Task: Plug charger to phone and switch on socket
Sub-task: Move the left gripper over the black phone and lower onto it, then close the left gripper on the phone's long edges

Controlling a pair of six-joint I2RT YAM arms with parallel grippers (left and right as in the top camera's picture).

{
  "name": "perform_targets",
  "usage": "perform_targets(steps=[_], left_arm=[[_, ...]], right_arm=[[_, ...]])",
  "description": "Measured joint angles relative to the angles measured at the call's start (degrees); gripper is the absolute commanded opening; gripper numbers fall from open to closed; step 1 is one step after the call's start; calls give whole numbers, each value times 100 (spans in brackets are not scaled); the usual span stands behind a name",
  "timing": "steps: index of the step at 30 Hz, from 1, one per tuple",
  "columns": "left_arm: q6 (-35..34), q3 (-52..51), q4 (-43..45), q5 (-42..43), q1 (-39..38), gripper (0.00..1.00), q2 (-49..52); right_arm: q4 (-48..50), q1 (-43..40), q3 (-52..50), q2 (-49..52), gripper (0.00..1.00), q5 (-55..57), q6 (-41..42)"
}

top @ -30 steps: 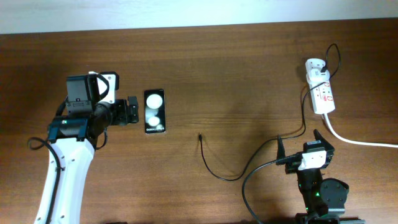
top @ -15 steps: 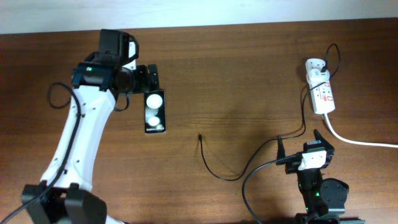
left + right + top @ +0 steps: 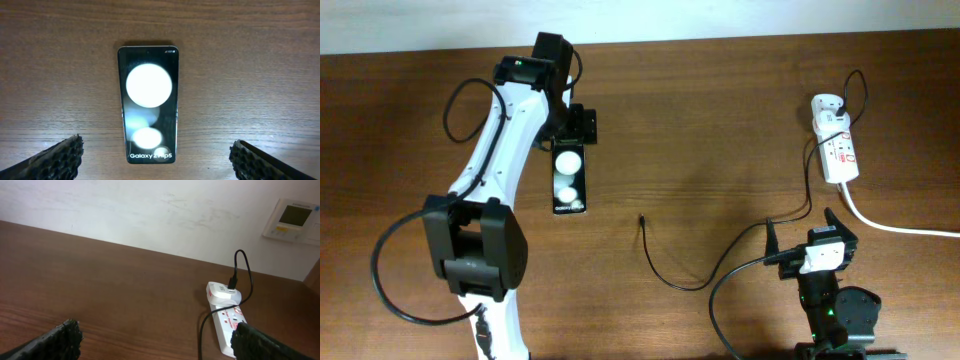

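Brown wooden table (image 3: 720, 110) is seen bearing everything. The white left arm (image 3: 490, 170) is stretched far across it, and the left gripper (image 3: 582, 126) is held over the far end of the small black glossy smartphone (image 3: 568, 180), jaws spread wide and empty. The right gripper (image 3: 802, 238) is held at the near edge, likewise spread and empty. The white oblong power strip (image 3: 840, 155) is laid far right, a white adapter (image 3: 827, 108) seated on its far end. The thin black charger cable (image 3: 680, 285) is trailed to mid-table, its small plug tip (image 3: 642, 217) well apart from the smartphone.
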Motion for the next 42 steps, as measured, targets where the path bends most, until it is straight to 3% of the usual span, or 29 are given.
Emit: perform_targets(steps=[7, 21, 27, 42], left_arm=[[0, -4, -203, 0, 0, 99, 46], [-2, -1764, 1126, 72, -186, 99, 85], [-2, -1963, 1158, 70, 122, 99, 85], [-24, -1978, 1589, 90, 17, 99, 411]], right_arm=[[0, 0, 0, 0, 99, 0, 2], [0, 0, 0, 0, 99, 0, 0], [0, 0, 0, 0, 99, 0, -2], [0, 0, 0, 0, 99, 0, -2]])
